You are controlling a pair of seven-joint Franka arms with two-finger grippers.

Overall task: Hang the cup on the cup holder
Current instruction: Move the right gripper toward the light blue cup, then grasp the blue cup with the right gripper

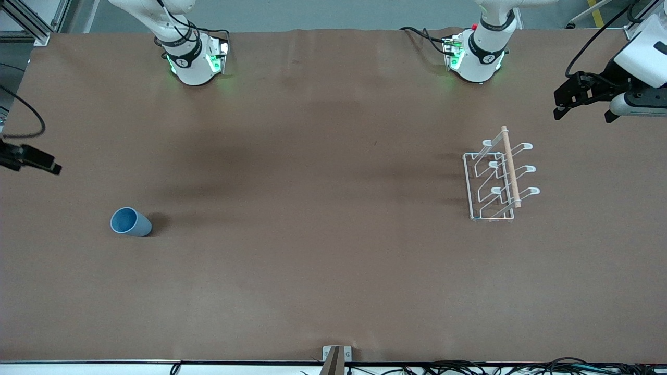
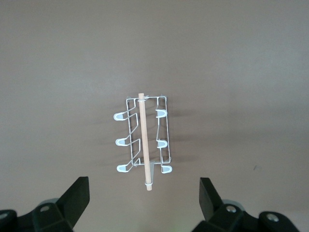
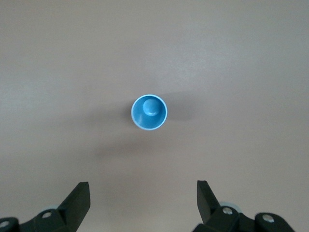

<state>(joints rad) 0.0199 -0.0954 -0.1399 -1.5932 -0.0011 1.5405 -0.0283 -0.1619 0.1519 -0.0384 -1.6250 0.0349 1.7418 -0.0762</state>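
Observation:
The cup [image 1: 130, 222] is a small light-blue tumbler. It stands upright, mouth up, on the brown table toward the right arm's end; the right wrist view looks down into the cup [image 3: 149, 112]. My right gripper [image 1: 47, 164] hangs open over that end of the table, and the right wrist view shows the gripper [image 3: 143, 193] empty. The cup holder [image 1: 500, 177], a white wire rack with a wooden dowel on top, stands toward the left arm's end. My left gripper [image 1: 565, 104] hovers open and empty near the cup holder [image 2: 144, 140], as the left wrist view's gripper [image 2: 143, 192] shows.
Both arm bases [image 1: 195, 57] [image 1: 477, 54] stand along the table's edge farthest from the front camera. A small metal bracket [image 1: 336, 355] and cables [image 1: 521, 367] sit at the nearest edge. Brown tabletop [image 1: 312, 208] stretches between cup and holder.

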